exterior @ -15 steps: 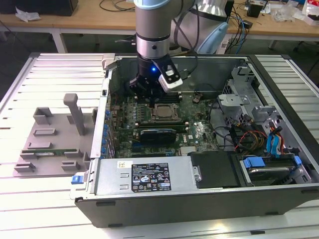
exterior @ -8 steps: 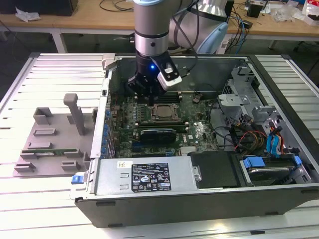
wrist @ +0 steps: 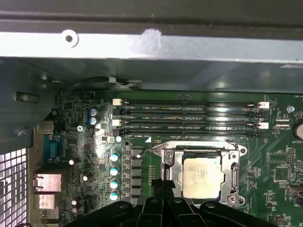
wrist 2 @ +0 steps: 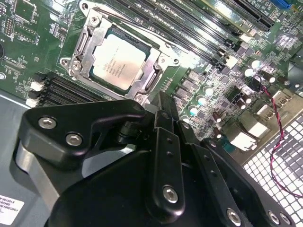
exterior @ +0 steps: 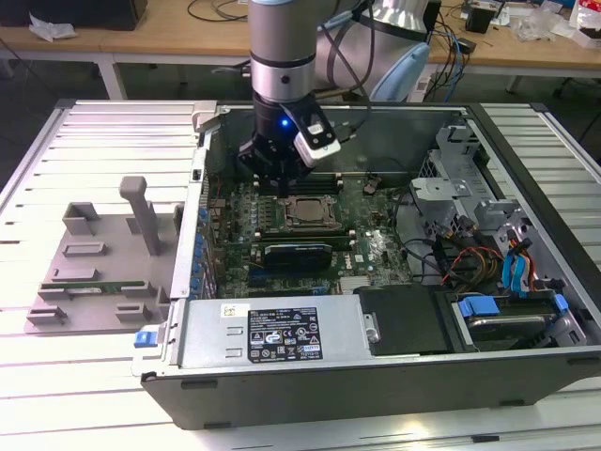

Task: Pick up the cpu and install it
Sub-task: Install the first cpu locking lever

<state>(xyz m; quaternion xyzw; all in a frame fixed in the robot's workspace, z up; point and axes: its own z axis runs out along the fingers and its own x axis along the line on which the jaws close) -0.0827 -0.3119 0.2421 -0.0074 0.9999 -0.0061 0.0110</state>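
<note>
- The gripper (exterior: pixel 283 188) hung inside the open computer case (exterior: pixel 282 395), low over the motherboard (exterior: pixel 366 249), toward the case's far wall. Its black fingers (wrist 2: pixel 163 142) appeared drawn close together with nothing between them, though the tips were not plainly visible, so this is a cautious reading.
- The cpu (wrist 2: pixel 118 61) lay flat in its socket (wrist 2: pixel 85 45), its silver top facing up and the metal frame standing around it. It was not in the gripper's hold.
- In the first wrist view the cpu (wrist: pixel 202 177) sat just beyond the fingertips, slightly off the gripper's centre line; in the exterior view it (exterior: pixel 305 209) lay just nearside of the gripper, toward the case's front edge.
- The chip was square, so it offered no long axis; its edges ran parallel to the memory slots (wrist: pixel 189 116), which lay beside the socket on its far-wall side.
- Judging by how things lay, the chip was already seated, with the gripper close above and apart from it.
- Outside the case, on the exterior view's left, a grey fixture (exterior: pixel 94 263) stood on the slatted table (exterior: pixel 56 376).
</note>
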